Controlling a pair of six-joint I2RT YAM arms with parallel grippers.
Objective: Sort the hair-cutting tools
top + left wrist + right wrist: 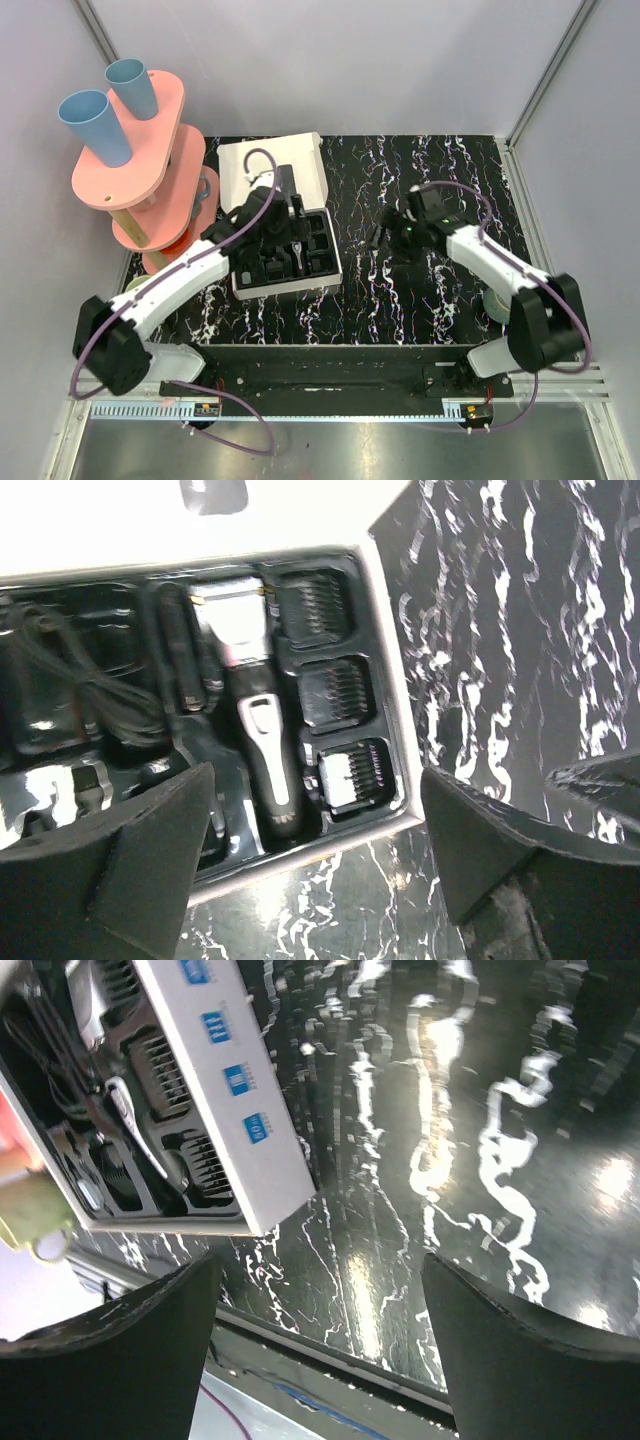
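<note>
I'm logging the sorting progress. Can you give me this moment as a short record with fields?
clipper: lying in the middle slot of the box
comb attachments: three, in the slots beside the clipper
cable: coiled in another compartment
left hand: open, above the box, holding nothing
right hand: open, over the table, holding nothing

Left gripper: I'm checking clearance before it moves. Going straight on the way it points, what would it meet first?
What the left gripper would meet first is unclear.
</note>
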